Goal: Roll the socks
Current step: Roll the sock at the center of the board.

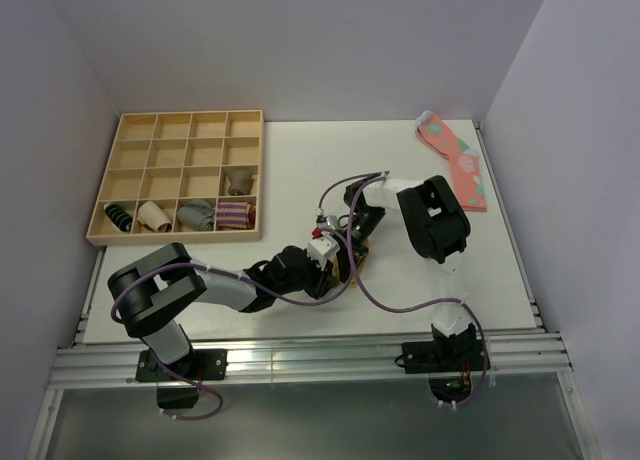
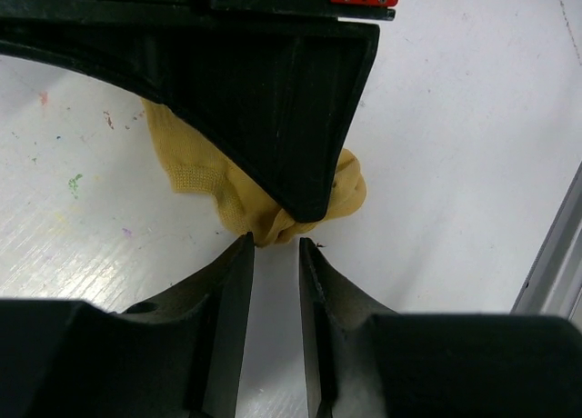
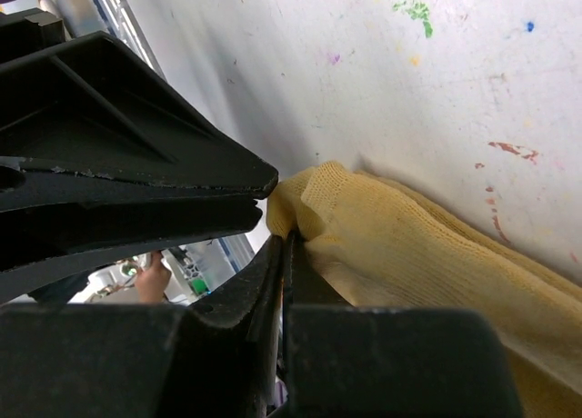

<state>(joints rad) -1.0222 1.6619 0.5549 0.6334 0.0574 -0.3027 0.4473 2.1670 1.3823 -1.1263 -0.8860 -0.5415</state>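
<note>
The mustard-yellow sock (image 2: pixel 195 168) lies bunched on the white table, mid-table in the top view (image 1: pixel 354 257), mostly hidden under the two grippers. My right gripper (image 3: pixel 285 238) is shut on a folded edge of the sock (image 3: pixel 409 254). In the left wrist view its black fingers (image 2: pixel 273 100) reach down over the sock and pinch its near end. My left gripper (image 2: pixel 275 243) is open by a narrow gap, low on the table, with its fingertips just touching the bunched end and nothing between them. The two grippers meet tip to tip (image 1: pixel 338 255).
A wooden compartment tray (image 1: pixel 130 130) stands at the back left with several rolled socks in its front row. Pink spotted socks (image 1: pixel 455 160) lie at the back right. The table's metal rail (image 2: pixel 555 273) runs close on the right of the left wrist view.
</note>
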